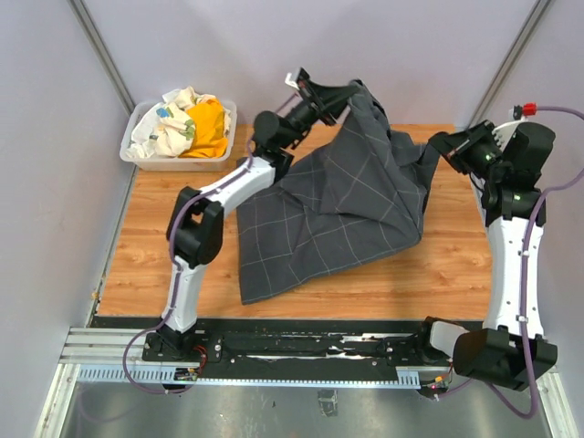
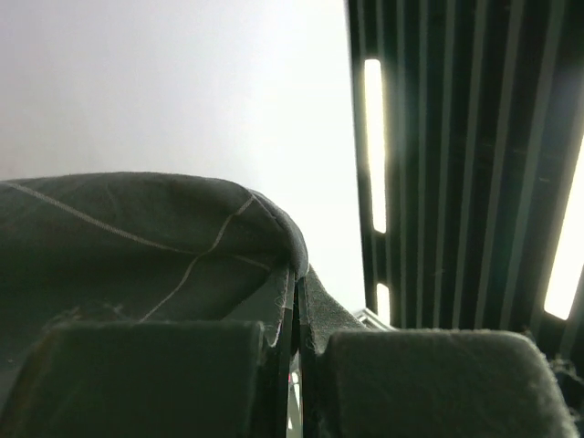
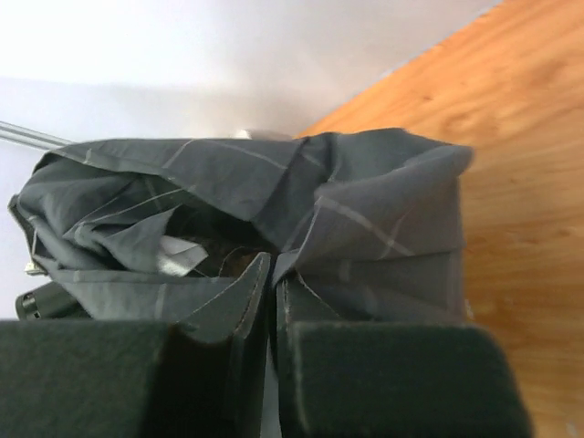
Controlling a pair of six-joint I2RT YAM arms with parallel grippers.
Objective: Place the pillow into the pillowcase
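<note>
L gripper (image 1: 345, 94) at 12 o'clock and R gripper (image 1: 442, 146) at 2 o'clock each pinch pillowcase (image 1: 338, 201) rim, held raised, apparently so contents settle toward 7 o'clock; pillow not visible, presumably inside.

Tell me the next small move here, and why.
Probably open both claws to let go of the pillowcase. The left claw and right claw each pinch the pillowcase at its raised far edge, while its lower end lies on the table. No pillow shows outside, so it is presumably inside already.
</note>
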